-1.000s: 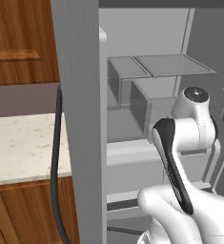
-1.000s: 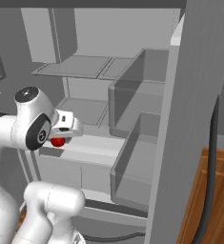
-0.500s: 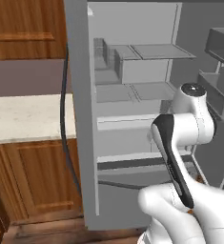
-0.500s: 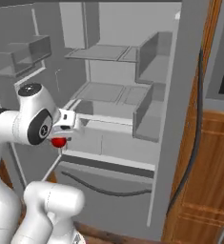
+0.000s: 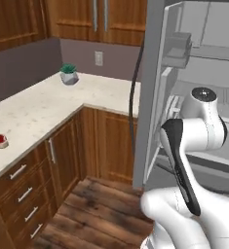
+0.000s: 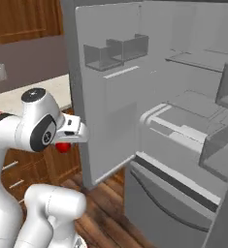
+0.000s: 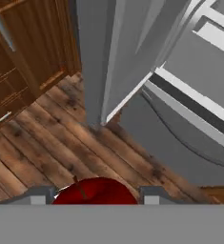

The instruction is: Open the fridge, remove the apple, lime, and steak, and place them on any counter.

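Arm folded beside the open fridge [image 6: 135, 97], pincer [image 7: 95, 194] pointing floorward (over wood planks), clamped on the apple [image 7: 94, 193] between its fingertips.

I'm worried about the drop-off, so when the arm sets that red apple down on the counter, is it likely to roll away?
Probably somewhat. The apple looks round and smooth, so it may roll once released. The counter looks flat, which should limit that. Held between the gripper fingertips, it looks rigid, so a gentle, low release likely suffices.
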### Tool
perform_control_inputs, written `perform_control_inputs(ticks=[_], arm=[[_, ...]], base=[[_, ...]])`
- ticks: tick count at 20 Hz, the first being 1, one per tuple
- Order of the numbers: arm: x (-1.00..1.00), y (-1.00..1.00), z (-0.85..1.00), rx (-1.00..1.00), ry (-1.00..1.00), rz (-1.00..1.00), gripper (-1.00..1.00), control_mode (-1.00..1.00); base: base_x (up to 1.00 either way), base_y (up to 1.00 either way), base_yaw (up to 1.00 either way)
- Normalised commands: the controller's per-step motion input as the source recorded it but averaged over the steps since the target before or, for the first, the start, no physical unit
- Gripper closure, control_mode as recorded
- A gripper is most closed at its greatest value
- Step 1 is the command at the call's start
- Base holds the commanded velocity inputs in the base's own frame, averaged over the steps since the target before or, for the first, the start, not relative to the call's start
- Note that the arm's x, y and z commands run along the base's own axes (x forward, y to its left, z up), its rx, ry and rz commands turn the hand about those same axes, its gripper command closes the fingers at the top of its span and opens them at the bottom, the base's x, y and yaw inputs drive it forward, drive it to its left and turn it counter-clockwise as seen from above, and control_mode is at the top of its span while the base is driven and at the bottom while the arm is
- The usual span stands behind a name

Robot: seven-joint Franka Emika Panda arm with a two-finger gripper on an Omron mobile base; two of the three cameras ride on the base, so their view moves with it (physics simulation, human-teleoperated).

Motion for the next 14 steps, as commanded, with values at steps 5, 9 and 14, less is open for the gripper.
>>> perform_control_inputs(ticks=[5,9,14], arm=[[0.0,0.0,0.0,0.0,0.0,0.0,1.0,1.0],[0.0,0.0,0.0,0.0,0.0,0.0,1.0,1.0],[0.0,0.0,0.0,0.0,0.0,0.0,1.0,1.0]], base=[[-0.53,0.19,0.77],[-0.36,0.57,0.74],[0.27,0.79,0.59]])
